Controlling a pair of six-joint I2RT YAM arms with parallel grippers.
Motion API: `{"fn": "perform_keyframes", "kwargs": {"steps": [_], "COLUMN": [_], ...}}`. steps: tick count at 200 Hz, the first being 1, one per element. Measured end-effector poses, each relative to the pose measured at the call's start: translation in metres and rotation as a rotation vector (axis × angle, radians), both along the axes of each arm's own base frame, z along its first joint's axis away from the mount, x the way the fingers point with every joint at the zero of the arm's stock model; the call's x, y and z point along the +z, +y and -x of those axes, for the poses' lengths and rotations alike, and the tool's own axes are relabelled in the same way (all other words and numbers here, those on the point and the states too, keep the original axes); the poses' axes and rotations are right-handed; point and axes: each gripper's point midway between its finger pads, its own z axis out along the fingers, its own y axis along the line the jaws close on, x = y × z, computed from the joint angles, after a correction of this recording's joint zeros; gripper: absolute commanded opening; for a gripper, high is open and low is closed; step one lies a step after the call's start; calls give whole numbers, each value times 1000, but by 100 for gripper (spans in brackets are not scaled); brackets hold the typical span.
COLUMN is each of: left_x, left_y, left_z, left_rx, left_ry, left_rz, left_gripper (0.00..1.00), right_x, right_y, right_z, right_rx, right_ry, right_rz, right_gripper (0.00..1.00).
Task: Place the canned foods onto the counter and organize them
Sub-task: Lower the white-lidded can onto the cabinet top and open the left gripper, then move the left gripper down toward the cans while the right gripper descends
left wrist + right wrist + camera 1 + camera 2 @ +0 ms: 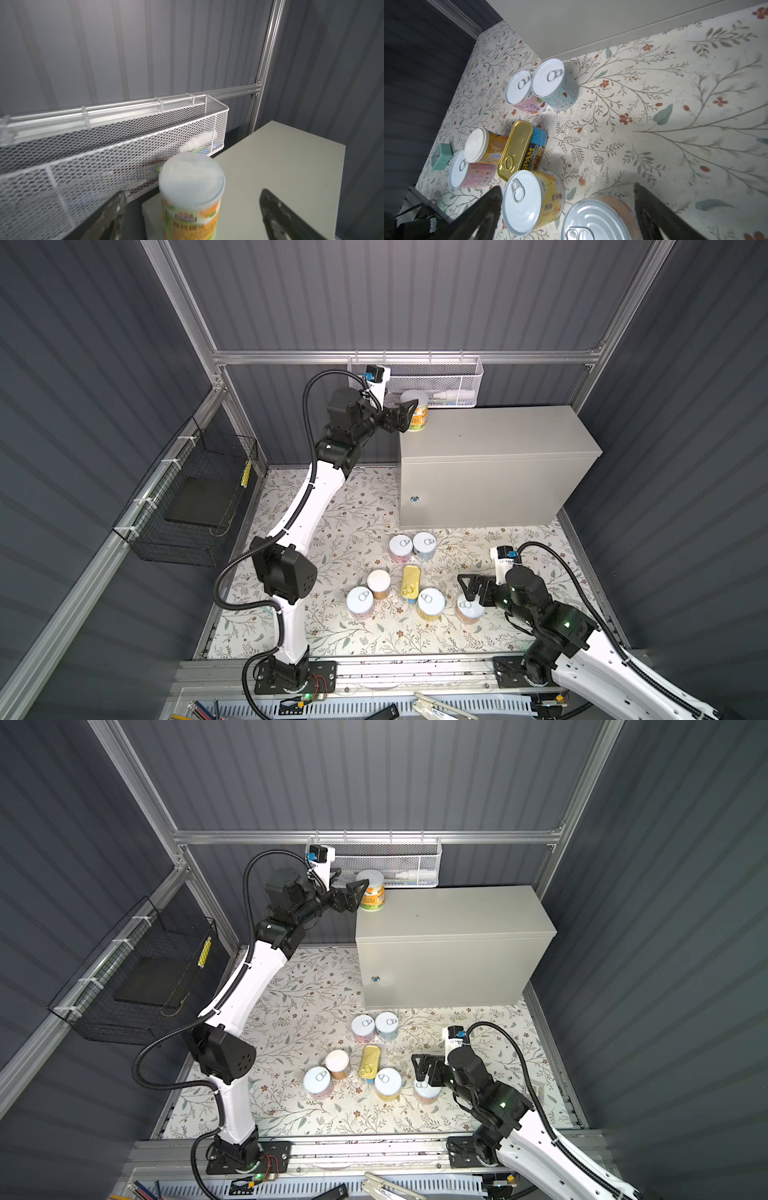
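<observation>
Left wrist view, white-lidded cylindrical can (192,187) upright on smooth metal counter (280,166), left fingers (274,214) wide, right fingers (648,207) wide

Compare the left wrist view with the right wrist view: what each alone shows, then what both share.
Left wrist only: the white mesh basket and an orange-labelled can standing on the counter top. Right wrist only: seven cans on the floral mat, the gold-topped tin among them. Both: the counter and an open pincer, the left pincer or the right pincer.

7 rnd tins (360,601); 1 oblong tin (410,580); 1 counter (498,435); 2 baskets (449,383).
</observation>
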Motion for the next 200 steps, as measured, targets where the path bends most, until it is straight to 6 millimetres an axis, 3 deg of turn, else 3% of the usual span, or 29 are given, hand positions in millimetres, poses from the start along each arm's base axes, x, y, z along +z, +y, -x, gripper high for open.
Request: {"fn": "perform_keyframes", "kwargs": {"steps": [31,62,97,148,200], "left_x": [-17,-41,-70,-98,-173], "left_y": [17,33,53,84,104], "left_z": [9,22,54,98,128], "left_rx": [69,123,162,227,268], "left_ry": [87,175,267,329,494], "left_rz": [14,10,-4,-22,-132], "left_gripper": [100,100,100,100,100], "right_x": [-18,-22,-28,-29,-39], "right_y": [-12,-16,-19,-15,-4], "right_z": [8,13,16,15,14], "right_rx": [-18,-20,-20,-10,31], "right_ry": [64,84,109,139,194], "right_rz": [70,86,109,125,136], "right_gripper": [99,99,99,99,99]}}
